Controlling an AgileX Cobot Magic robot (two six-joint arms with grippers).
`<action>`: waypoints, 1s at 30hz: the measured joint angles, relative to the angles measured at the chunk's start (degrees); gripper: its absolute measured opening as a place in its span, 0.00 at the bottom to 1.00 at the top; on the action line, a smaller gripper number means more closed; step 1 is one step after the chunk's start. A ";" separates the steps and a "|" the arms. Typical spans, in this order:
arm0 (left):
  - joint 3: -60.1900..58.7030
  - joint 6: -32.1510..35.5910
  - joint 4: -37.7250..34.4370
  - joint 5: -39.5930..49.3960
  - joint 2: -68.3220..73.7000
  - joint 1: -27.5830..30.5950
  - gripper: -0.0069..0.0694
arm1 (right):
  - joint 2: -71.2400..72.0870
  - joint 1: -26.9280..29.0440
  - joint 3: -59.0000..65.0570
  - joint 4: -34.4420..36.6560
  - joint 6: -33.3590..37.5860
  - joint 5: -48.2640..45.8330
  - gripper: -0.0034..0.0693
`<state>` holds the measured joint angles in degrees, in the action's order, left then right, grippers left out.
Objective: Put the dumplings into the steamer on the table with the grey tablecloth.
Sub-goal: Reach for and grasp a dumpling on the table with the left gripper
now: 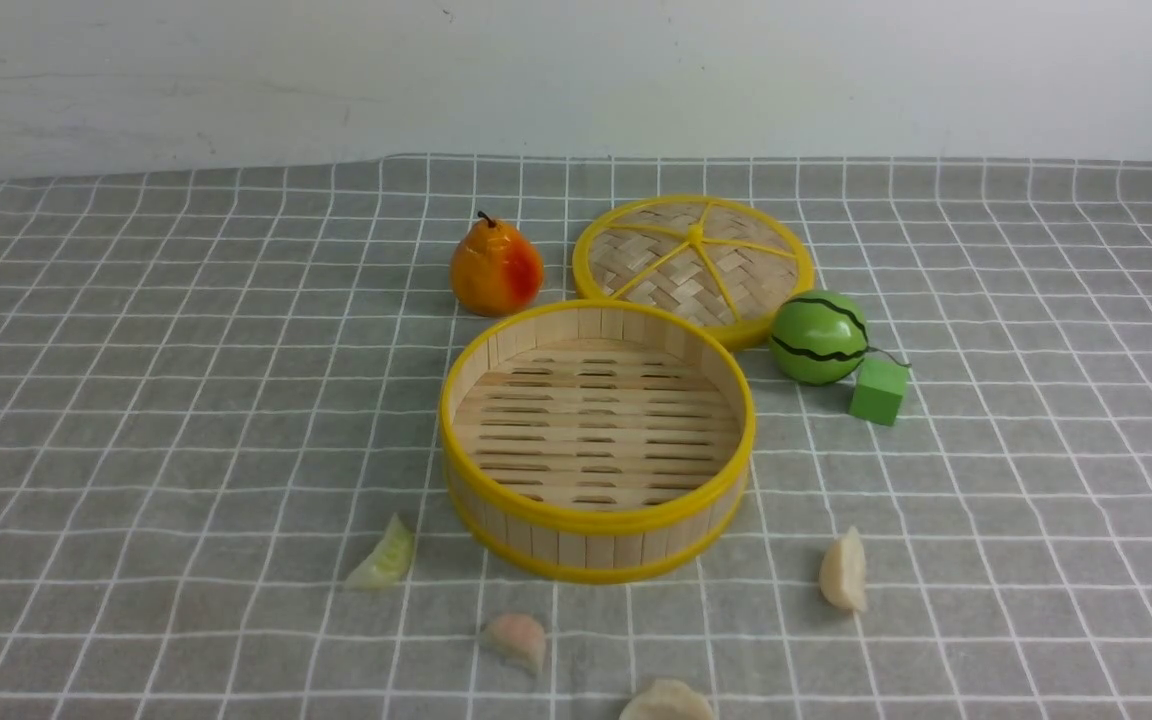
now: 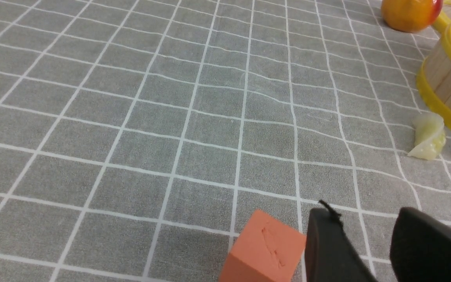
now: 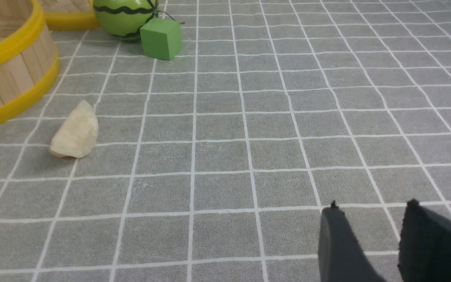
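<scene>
The steamer (image 1: pixel 586 545) stands empty in the middle of the grey tablecloth (image 1: pixel 136 400) that covers the table. Several dumplings lie on the cloth in front of it: a pale green one (image 1: pixel 383 556), a pinkish one (image 1: pixel 516 640) and two cream ones (image 1: pixel 844 572) (image 1: pixel 666 702). Neither arm shows in the front view. My left gripper (image 2: pixel 366 219) is open over bare cloth, well short of the green dumpling (image 2: pixel 429 137) beside the steamer (image 2: pixel 450 74). My right gripper (image 3: pixel 372 211) is open too, far from the cream dumpling (image 3: pixel 74 133) and steamer (image 3: pixel 10 78).
Behind the steamer lie its woven lid (image 1: pixel 693 262), a pear (image 1: pixel 495 268), a toy watermelon (image 1: pixel 820 337) and a green cube (image 1: pixel 878 390). An orange cube (image 2: pixel 266 248) sits right beside one left finger. A white wall closes the back.
</scene>
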<state>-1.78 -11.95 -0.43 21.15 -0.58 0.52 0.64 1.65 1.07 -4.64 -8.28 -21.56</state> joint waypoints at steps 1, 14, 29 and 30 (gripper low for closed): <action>0.00 -0.43 -1.34 -0.33 0.00 0.00 0.40 | 0.00 0.00 0.00 2.20 -0.60 0.00 0.38; 0.00 -28.65 -56.37 -9.28 0.00 -0.22 0.40 | 0.00 0.00 0.45 46.86 -25.69 -1.36 0.38; 17.21 0.83 -47.26 8.99 6.31 -0.27 0.29 | -3.53 0.00 -8.47 39.64 -3.07 -1.52 0.25; 20.82 2.31 -43.59 12.28 10.73 -0.27 0.24 | -6.10 0.00 -10.67 37.82 -1.31 -1.52 0.19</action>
<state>19.04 -9.64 -44.02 33.43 10.15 0.24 -5.46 1.65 -9.60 33.19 -9.59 -23.08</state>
